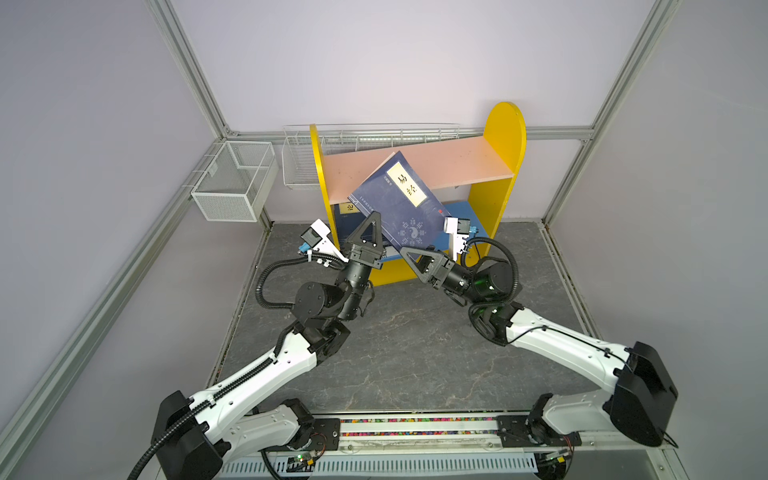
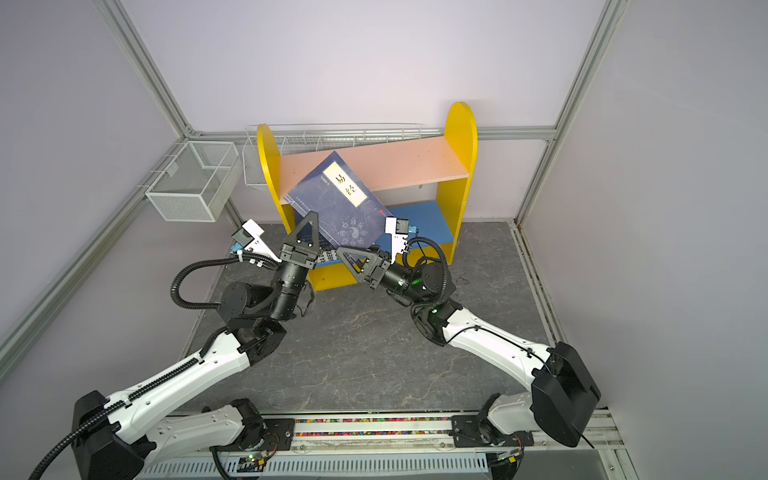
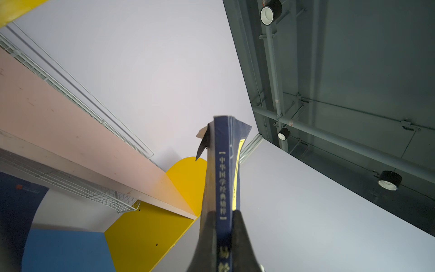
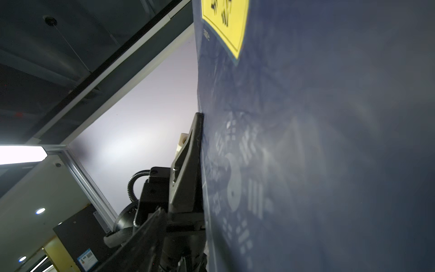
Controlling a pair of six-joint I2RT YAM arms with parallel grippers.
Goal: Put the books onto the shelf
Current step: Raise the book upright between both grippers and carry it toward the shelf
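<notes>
Shelf [image 1: 505, 137] on grey, perhaps stone, tabletop [image 1: 415, 353]

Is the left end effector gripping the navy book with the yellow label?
Yes, the left end effector is closed on the spine edge of the navy book.

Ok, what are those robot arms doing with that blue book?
The left gripper is pinching a navy blue book near its spine and holding it tilted in the air in front of the shelf. The right gripper is at the book's bottom corner, but I can't tell if it is gripping. Another book stands on the blue lower board.
</notes>
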